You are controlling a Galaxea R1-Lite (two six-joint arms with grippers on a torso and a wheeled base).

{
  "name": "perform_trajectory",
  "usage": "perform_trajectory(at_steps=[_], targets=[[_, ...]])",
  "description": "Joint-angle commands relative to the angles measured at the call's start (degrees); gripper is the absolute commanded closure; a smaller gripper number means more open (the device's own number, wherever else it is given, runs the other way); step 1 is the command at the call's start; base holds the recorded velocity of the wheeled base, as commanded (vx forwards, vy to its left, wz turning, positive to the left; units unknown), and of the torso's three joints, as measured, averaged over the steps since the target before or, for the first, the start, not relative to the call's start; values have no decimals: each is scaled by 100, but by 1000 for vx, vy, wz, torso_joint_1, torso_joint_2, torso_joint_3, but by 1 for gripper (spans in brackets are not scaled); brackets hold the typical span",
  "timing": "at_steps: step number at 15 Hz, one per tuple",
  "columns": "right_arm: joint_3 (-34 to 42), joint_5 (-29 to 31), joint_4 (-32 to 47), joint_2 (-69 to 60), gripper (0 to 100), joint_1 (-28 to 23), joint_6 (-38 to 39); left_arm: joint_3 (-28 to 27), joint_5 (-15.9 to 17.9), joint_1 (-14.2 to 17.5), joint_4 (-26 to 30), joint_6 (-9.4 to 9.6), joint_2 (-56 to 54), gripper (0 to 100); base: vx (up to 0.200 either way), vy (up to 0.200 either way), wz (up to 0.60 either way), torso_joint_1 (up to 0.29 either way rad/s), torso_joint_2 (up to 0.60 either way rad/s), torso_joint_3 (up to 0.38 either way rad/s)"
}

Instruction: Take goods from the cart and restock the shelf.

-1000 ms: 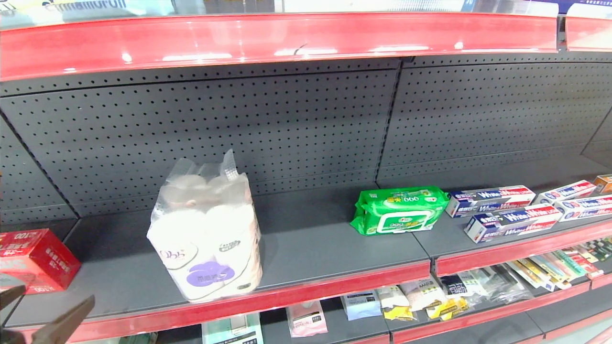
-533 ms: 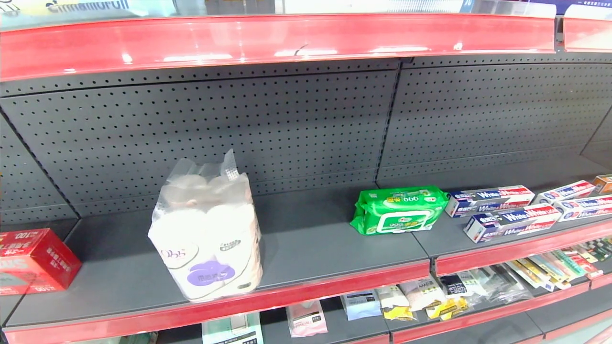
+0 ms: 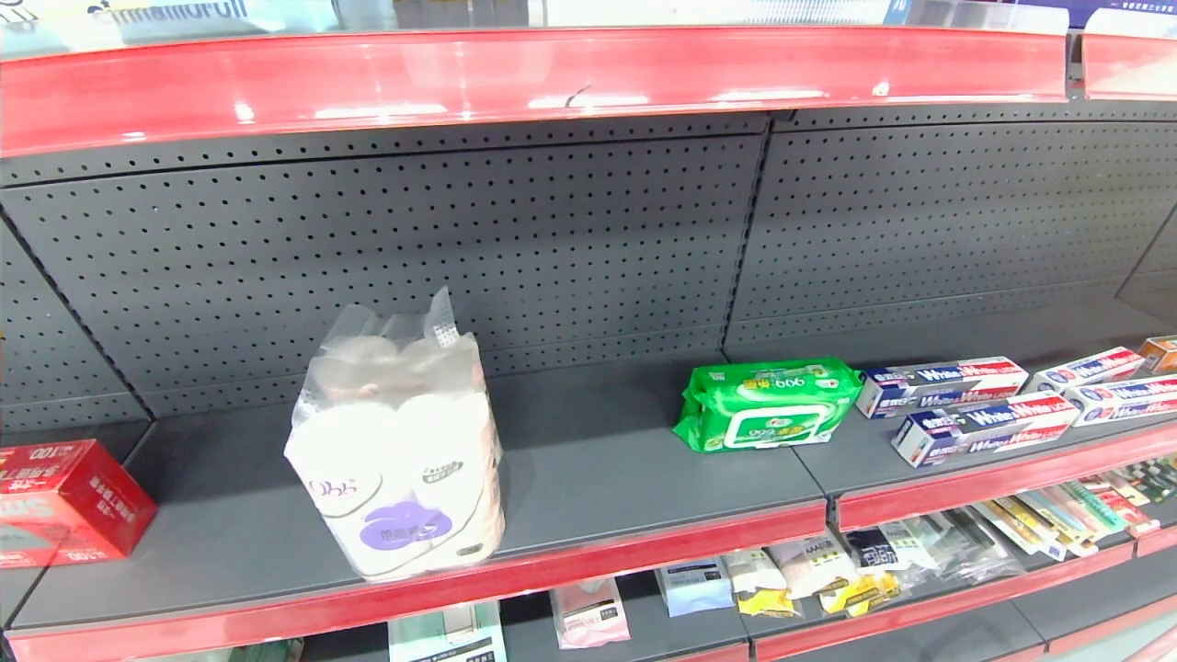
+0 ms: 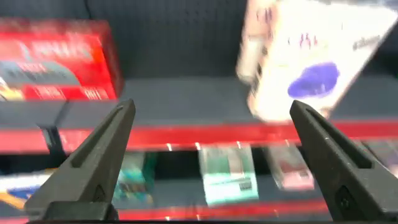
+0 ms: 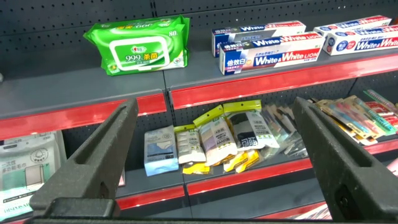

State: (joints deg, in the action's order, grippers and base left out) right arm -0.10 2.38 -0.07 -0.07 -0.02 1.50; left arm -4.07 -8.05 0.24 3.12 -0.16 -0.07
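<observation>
Right, the roll pack [image 3: 397, 450] stands upright at the front edge of the shelf [image 3: 598, 469], so take everything from there. To its right on the same board lies a green wipes pack [image 3: 768, 405], with toothpaste boxes [image 3: 984, 428] farther right again. A red box [image 3: 64, 501] sits to its left. Now the left gripper [image 4: 212, 109] hangs in front of the roll pack and lower, fingers spread wide, nothing between them. Over to the roll pack's right, the right gripper [image 5: 217, 104] faces the wipes pack, fingers just as wide and empty.
</observation>
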Motion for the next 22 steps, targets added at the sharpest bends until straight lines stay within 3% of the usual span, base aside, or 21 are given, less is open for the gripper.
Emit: perform_trajectory(at_steps=[1,4,6,9,11,12,13,14,16,19,22], targets=[[1,0,7,7,0,2,-115,284,-197,2,-312,315,7,0,0,0,0,0,0,0],[1,0,7,7,0,2,-168,319,-171,2,-347,640,7,0,0,0,0,0,0,0],[1,0,7,7,0,2,-176,319,-57,2,-347,710,7,0,0,0,0,0,0,0],[1,0,7,7,0,2,-176,310,638,2,-330,640,7,0,0,0,0,0,0,0],[1,0,7,7,0,2,-176,310,664,2,-338,622,7,0,0,0,0,0,0,0],[1,-44,7,7,0,2,-203,319,849,2,-347,490,7,0,0,0,0,0,0,0],[1,-44,7,7,0,2,-203,319,849,2,-347,490,7,0,0,0,0,0,0,0],[1,-44,7,7,0,-6,-185,407,1174,-16,-338,438,7,0,0,0,0,0,0,0],[1,-53,7,7,0,-6,-203,407,963,-16,-321,25,7,0,0,0,0,0,0,0],[1,-53,7,7,0,2,-203,407,936,-16,-321,25,7,0,0,0,0,0,0,0],[1,-53,7,7,0,2,-203,407,936,-16,-321,25,7,0,0,0,600,1,4,4]])
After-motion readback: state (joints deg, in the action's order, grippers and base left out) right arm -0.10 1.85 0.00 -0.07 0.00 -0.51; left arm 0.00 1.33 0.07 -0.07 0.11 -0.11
